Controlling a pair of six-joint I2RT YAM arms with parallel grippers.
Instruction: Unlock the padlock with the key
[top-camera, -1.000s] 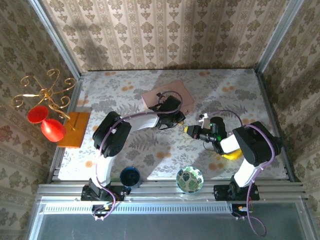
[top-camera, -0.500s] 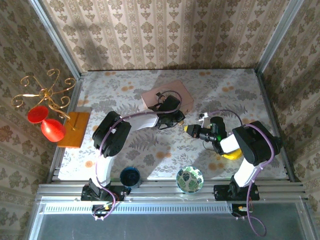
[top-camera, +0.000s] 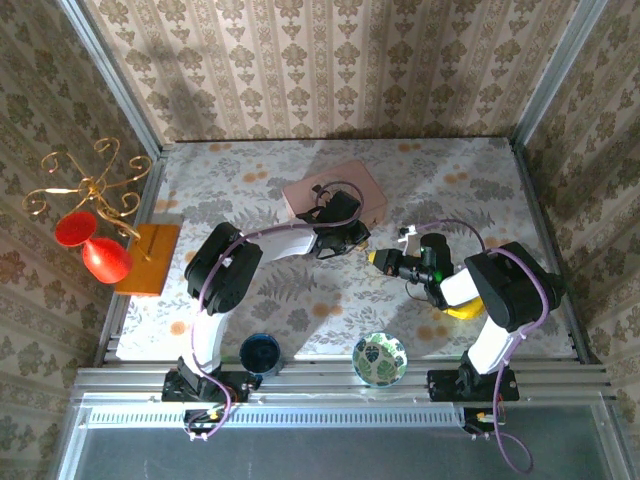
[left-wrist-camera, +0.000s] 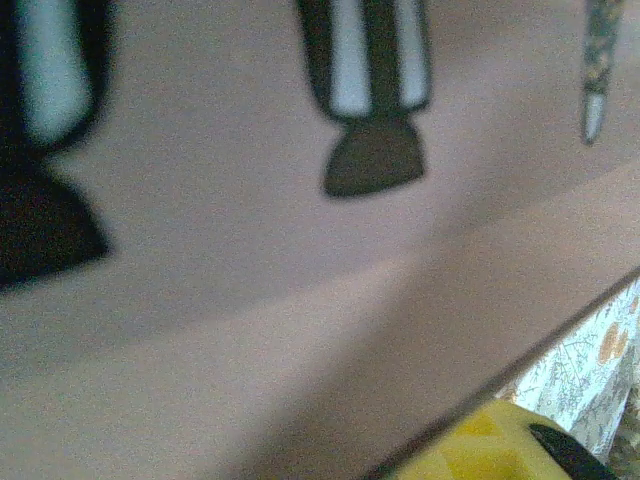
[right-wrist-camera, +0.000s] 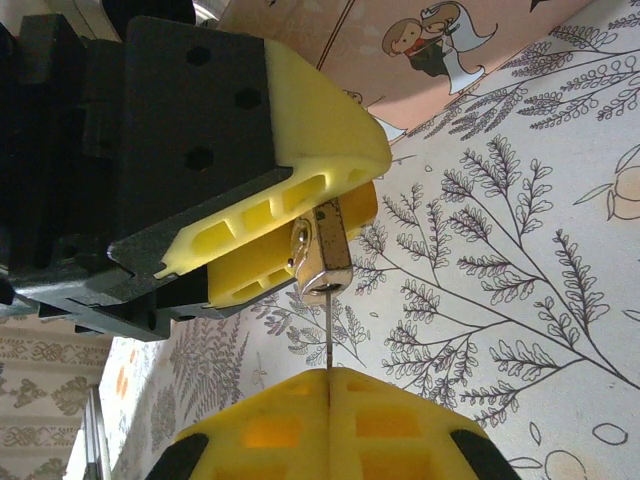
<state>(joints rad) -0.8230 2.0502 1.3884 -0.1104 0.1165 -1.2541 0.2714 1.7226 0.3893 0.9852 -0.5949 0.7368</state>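
In the right wrist view the small brass-and-silver padlock is clamped between the yellow fingers of my left gripper, keyhole end toward the camera. The key shows as a thin metal blade running from the keyhole down into my right gripper, whose yellow fingers are shut on it. From above, the left gripper and the right gripper meet tip to tip just in front of the pink box. The left wrist view is pressed close to the blurred pink box.
A blue bowl and a green patterned bowl sit at the near edge. A banana lies under the right arm. A wooden block with a gold stand and red glasses stands at the left.
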